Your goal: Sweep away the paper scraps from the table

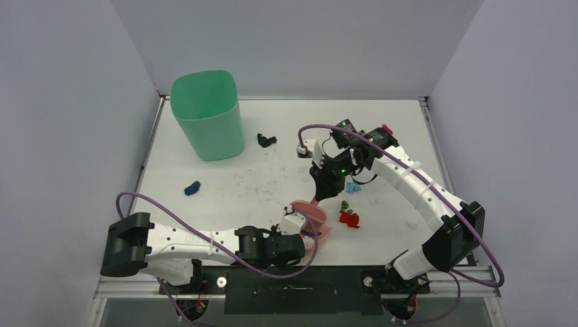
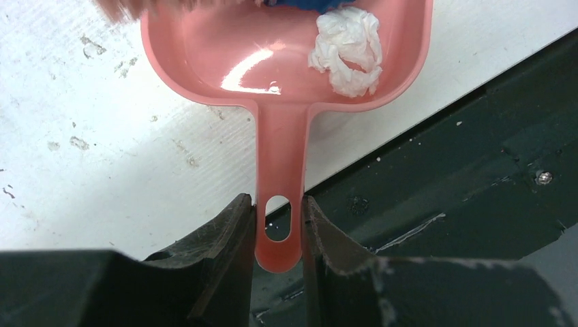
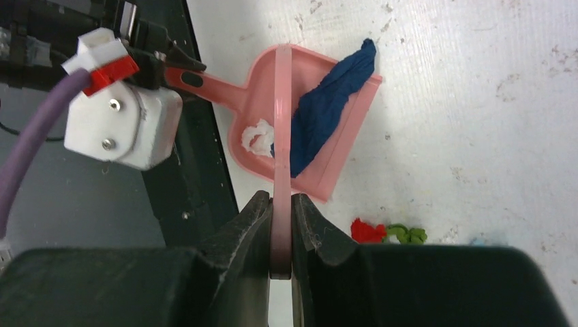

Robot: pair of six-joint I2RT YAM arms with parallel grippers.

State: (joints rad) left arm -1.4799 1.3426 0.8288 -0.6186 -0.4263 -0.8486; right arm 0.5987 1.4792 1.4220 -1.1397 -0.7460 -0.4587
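My left gripper point(image 2: 278, 204) is shut on the handle of the pink dustpan point(image 2: 272, 68), which rests near the table's point(image 1: 272, 184) front edge. A white scrap point(image 2: 347, 51) and a dark blue scrap point(image 3: 320, 116) lie in the pan. My right gripper point(image 3: 280, 201) is shut on the pink brush point(image 3: 281, 136), held over the pan. Red point(image 1: 349, 219), green point(image 1: 345, 204) and light blue point(image 1: 352, 186) scraps lie just right of the pan. A dark blue scrap point(image 1: 192, 188), a black one point(image 1: 266, 140) and a magenta one point(image 1: 387, 128) lie farther off.
A green bin point(image 1: 208, 116) stands at the back left of the table. A small white bit point(image 1: 412, 222) lies near the right arm's base. The dark frame rail point(image 2: 443, 177) runs along the table's front edge under the dustpan handle.
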